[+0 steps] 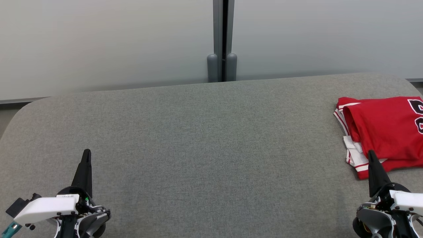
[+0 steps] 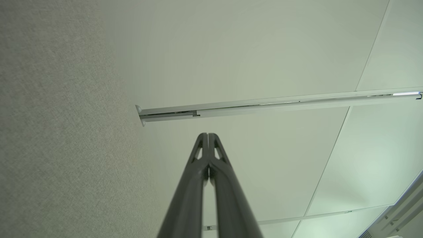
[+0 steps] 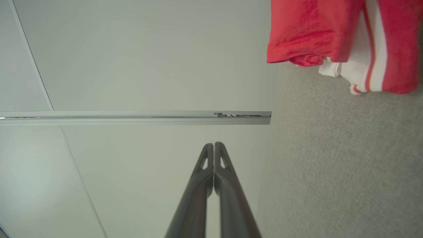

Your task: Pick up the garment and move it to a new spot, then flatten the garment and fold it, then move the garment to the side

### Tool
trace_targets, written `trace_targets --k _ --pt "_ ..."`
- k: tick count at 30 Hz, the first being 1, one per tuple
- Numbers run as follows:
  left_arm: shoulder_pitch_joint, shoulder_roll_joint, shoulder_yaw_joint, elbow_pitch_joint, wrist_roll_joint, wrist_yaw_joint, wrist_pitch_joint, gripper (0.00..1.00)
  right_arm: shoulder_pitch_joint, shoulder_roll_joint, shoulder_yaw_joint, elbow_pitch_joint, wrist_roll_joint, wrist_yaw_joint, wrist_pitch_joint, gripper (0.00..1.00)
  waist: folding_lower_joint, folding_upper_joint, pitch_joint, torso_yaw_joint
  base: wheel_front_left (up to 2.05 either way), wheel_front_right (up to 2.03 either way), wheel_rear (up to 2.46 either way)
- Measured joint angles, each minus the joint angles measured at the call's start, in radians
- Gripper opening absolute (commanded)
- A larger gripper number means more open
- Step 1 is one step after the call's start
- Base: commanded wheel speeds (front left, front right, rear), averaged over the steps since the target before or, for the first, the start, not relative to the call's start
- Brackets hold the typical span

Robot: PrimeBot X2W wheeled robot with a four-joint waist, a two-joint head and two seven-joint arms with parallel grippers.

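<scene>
A grey fabric-covered table [image 1: 211, 148] with rounded far corners spans the head view. At the table's near left corner, the left gripper [image 1: 87, 153] points toward the table's far edge, its 2 long dark fingers pressed together into 1 thin spike. The left wrist view shows those fingers meeting tip to tip.

Behind the middle of the table's far edge, a dark vertical post [image 1: 223, 39] divides a pale wall [image 1: 99, 43].

At the table's right end lies the garment [image 1: 383, 132], a red jersey with white striped trim and black numerals. It is folded into a compact stack and partly cut off by the picture's edge.

At the table's near right corner, the right gripper [image 1: 371, 153] also points toward the far edge, its 2 fingers pressed together. Its tip overlaps the garment's near edge in the head view. The right wrist view shows the fingers apart from the cloth, which rests on the table.
</scene>
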Motion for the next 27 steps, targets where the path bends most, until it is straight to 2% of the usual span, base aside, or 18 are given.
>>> trace_targets --k 27 --pt "0.000 0.000 0.000 0.000 0.000 0.000 0.000 0.00 0.000 0.002 -0.003 0.000 -0.003 0.000 0.002 0.00 0.0000 0.0000 0.000 0.000 0.00 0.00 0.00"
